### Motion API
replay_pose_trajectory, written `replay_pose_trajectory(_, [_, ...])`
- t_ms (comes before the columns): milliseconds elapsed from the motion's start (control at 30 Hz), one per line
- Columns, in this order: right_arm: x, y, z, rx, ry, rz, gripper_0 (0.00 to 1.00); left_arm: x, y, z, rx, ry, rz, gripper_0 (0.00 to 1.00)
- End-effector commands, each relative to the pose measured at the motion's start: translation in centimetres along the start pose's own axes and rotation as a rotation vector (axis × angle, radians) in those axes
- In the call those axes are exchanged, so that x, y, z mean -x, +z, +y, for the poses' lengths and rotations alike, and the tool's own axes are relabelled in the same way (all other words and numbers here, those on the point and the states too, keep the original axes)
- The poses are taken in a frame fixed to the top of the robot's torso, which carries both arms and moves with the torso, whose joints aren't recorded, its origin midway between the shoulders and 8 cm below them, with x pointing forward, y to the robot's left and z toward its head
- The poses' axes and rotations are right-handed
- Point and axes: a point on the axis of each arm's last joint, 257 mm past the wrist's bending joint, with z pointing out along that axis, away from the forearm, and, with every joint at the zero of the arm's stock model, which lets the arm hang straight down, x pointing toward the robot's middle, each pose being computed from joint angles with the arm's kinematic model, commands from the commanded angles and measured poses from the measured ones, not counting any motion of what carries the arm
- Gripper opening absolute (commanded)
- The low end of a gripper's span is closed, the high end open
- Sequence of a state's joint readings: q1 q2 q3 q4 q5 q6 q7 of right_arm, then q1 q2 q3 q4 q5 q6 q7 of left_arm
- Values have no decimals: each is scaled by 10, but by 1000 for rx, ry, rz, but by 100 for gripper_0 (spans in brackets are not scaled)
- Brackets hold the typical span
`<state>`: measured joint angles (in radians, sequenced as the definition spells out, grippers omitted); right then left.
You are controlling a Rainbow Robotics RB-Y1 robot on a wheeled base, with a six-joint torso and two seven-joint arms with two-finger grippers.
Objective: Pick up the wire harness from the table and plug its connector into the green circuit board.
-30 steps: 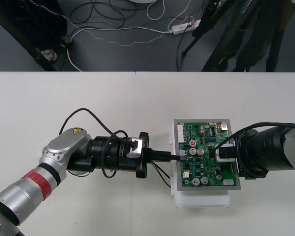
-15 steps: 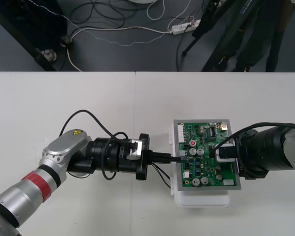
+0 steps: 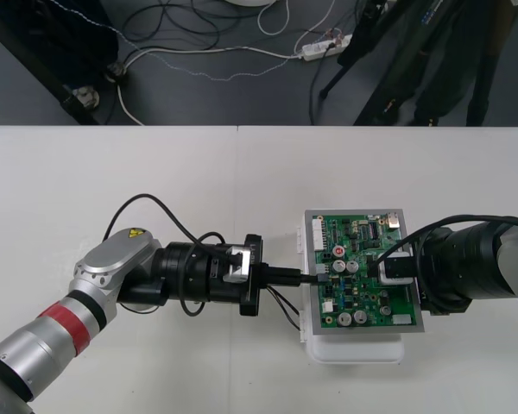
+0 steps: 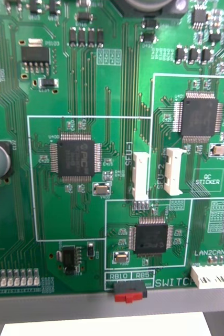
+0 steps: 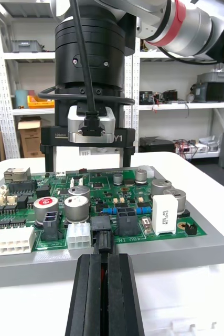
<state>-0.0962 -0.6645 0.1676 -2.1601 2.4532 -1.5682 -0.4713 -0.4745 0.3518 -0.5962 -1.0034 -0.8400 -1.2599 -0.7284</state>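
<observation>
Left gripper (image 3: pixel 309 278) reaches in level toward the side of the green rectangular circuit board (image 3: pixel 363 274) that faces the robot's left. It is closed narrow on the thin-wired harness (image 5: pixel 107 273). Its two black fingers (image 5: pixel 88 294) are pressed together, with a red wire showing in the slit between them.

The harness's small black plug (image 5: pixel 102 232) juts from the fingertips and sits right at the board's edge, among the connectors mounted there. It is just beside a white multi-pin connector (image 5: pixel 79 235) on one side and a square black socket (image 5: pixel 126 220) on the other. Whether the plug is fully seated in the board cannot be told.

In the front view, the harness's thin dark trailing wires (image 3: pixel 285 309) hang from under the left gripper. They curve along just outside that same side of the board, over the plain light table (image 3: pixel 155 172).

The right gripper (image 5: pixel 87 167) stands over the opposite side of the board, pointing down at it. Its black fingers are set wide apart with nothing between them, and their tips are close to the board's surface near that far edge. The right wrist view looks straight onto the board's face at close range. It shows square black chips, two upright white connectors and a small red slide switch (image 4: pixel 128 296) at the board's edge.

The board rests on a white plastic base (image 3: pixel 354 352). The base sticks out past the board's edge on the side nearest the robot.
</observation>
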Motion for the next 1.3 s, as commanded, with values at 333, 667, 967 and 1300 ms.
replay_pose_trajectory(333, [29, -6, -4, -14, -1, -60, 100, 16, 27, 3, 15, 111, -35, 0])
replay_pose_trajectory(667, [29, -6, -4, -14, -1, -60, 100, 17, 30, 2, 14, 112, -42, 0])
replay_pose_trajectory(967, [30, -6, -4, -14, -1, -61, 100, 21, 36, 2, 15, 112, -54, 0])
replay_pose_trajectory(1300, [30, -6, -3, -12, -2, -64, 100, 23, 44, 3, 23, 109, -65, 0])
